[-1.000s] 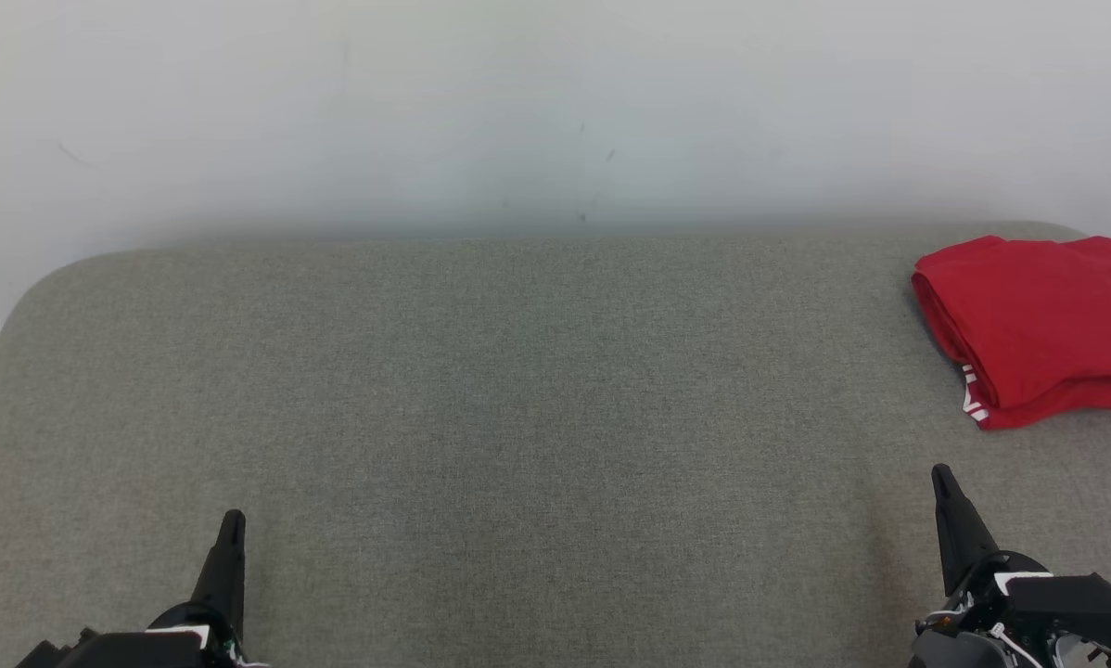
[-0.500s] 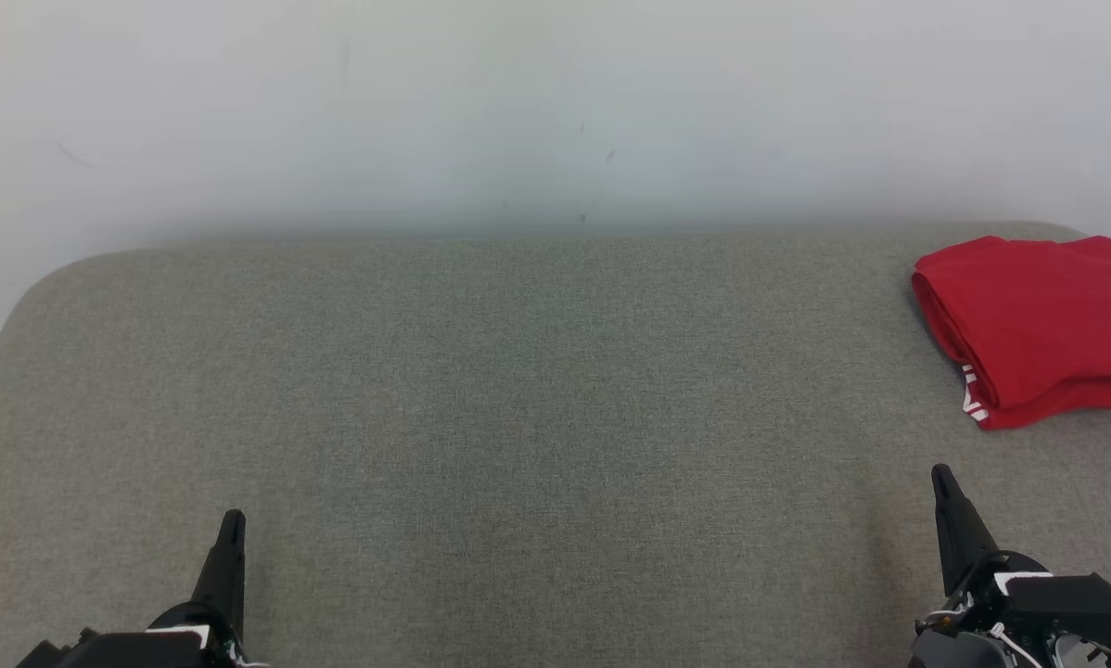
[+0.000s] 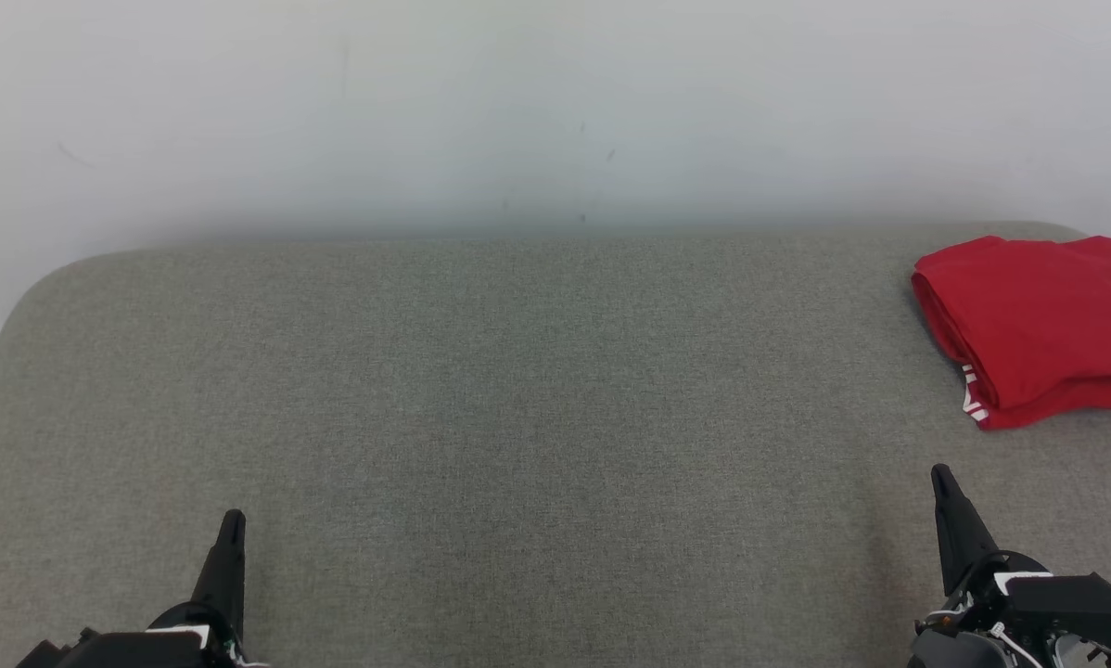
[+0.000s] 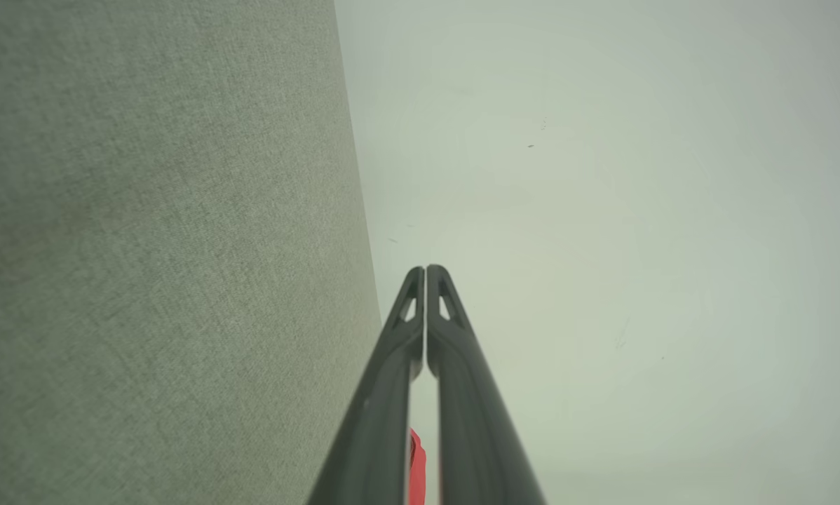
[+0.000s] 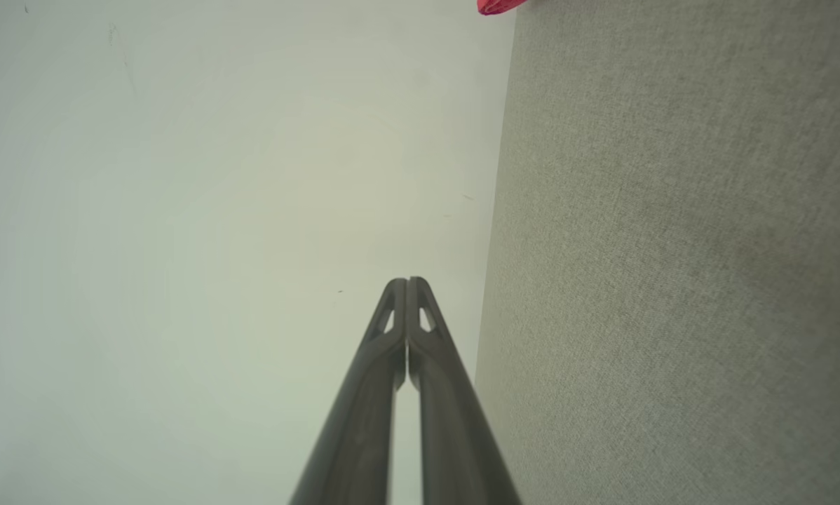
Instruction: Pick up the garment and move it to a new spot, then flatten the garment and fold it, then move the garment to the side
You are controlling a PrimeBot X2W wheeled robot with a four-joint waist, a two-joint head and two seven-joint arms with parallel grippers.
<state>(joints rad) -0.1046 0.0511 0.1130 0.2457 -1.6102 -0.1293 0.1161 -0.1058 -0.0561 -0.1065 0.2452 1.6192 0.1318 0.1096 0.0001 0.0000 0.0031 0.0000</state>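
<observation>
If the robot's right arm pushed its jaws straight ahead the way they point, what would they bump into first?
Probably the pale wall; the red garment lies off to one side.

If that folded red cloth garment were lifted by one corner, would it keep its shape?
Probably not: the folded red cloth garment shows soft rounded layers, so it would likely droop and unfold. It looks thin, so probably light. On the grey woven surface, a push would likely bunch it.
</observation>
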